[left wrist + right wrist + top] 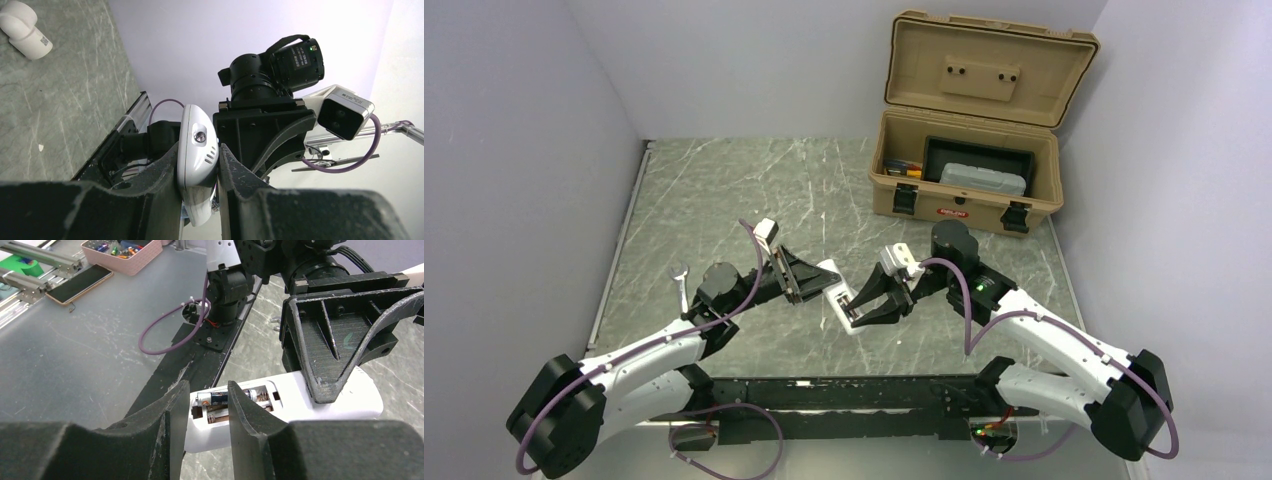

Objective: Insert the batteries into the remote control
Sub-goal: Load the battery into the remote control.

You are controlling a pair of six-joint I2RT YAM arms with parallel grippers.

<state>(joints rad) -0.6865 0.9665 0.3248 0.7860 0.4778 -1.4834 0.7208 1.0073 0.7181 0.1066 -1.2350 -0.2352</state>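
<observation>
The white remote control (836,295) is held off the table mid-front, back side up, its battery bay uncovered. My left gripper (809,280) is shut on one end of it; in the left wrist view the remote (197,160) sits pinched between my fingers (160,175). My right gripper (856,312) hovers over the bay, its fingers slightly apart and holding nothing. In the right wrist view one dark battery (218,398) lies in the far slot of the remote (300,400). The near slot shows a bare spring. The second battery is out of view.
A small white plastic piece (678,272) lies on the marble table at the left, also in the left wrist view (22,27). An open tan toolbox (969,190) stands at the back right. The arms' black base rail (844,400) runs along the near edge.
</observation>
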